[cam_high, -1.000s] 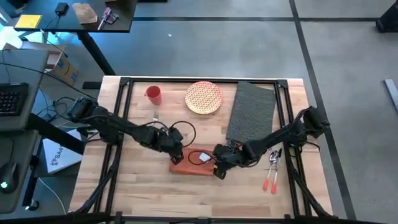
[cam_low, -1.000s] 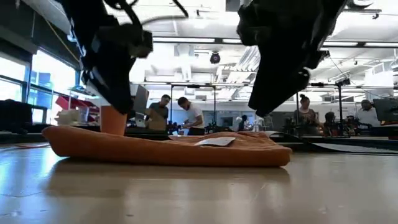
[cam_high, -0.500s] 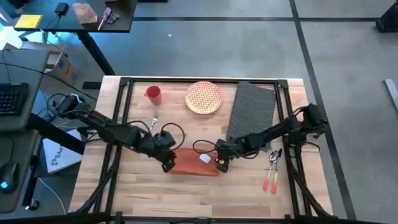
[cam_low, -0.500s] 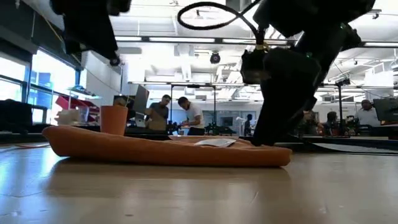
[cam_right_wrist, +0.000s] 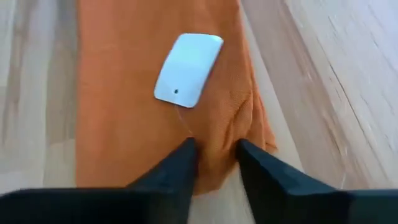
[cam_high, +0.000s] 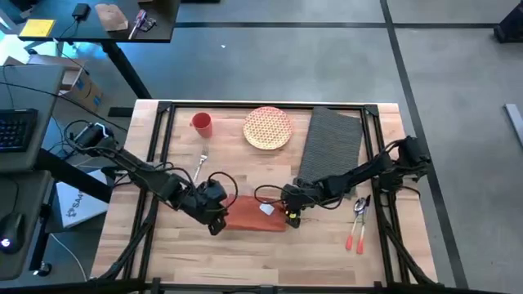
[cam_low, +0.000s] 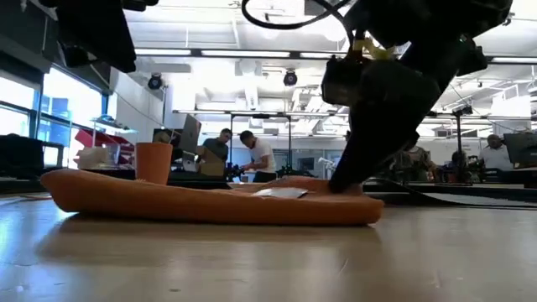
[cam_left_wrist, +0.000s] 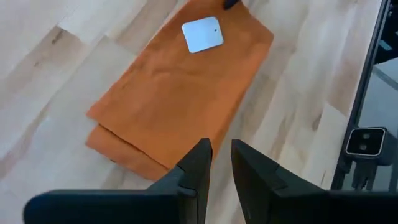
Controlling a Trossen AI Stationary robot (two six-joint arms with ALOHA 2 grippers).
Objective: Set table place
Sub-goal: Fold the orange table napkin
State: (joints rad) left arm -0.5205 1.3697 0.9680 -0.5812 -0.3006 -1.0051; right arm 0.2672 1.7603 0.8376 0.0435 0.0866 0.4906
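Rust-orange napkin point(cam_high: 255, 215), folded flat with a white tag point(cam_left_wrist: 203, 33) on top, lies at the front middle of the table point(cam_high: 184, 261); the grey placemat point(cam_high: 331, 147) sits well apart at the back right, beside the plate point(cam_high: 267, 128). Cloth looks soft and light; it puckers where pinched, so I judge it will drape and may unfold if lifted by one layer, and an edge or corner through all layers seems the best hold. Right gripper point(cam_right_wrist: 213, 163) is at the napkin's right end, fingers closed on a ridge of fabric bunched between them. Left gripper point(cam_left_wrist: 221, 168) hovers just off the left end, fingers a narrow gap apart, holding nothing. Wrist views show the pinch and the stacked folds; the overhead shows only the layout, with cup point(cam_high: 202, 124), fork point(cam_high: 201, 154) and the red-handled cutlery point(cam_high: 357, 222) on the right. Low view alone shows the napkin's thickness, flat on the wood, and people in the room behind.
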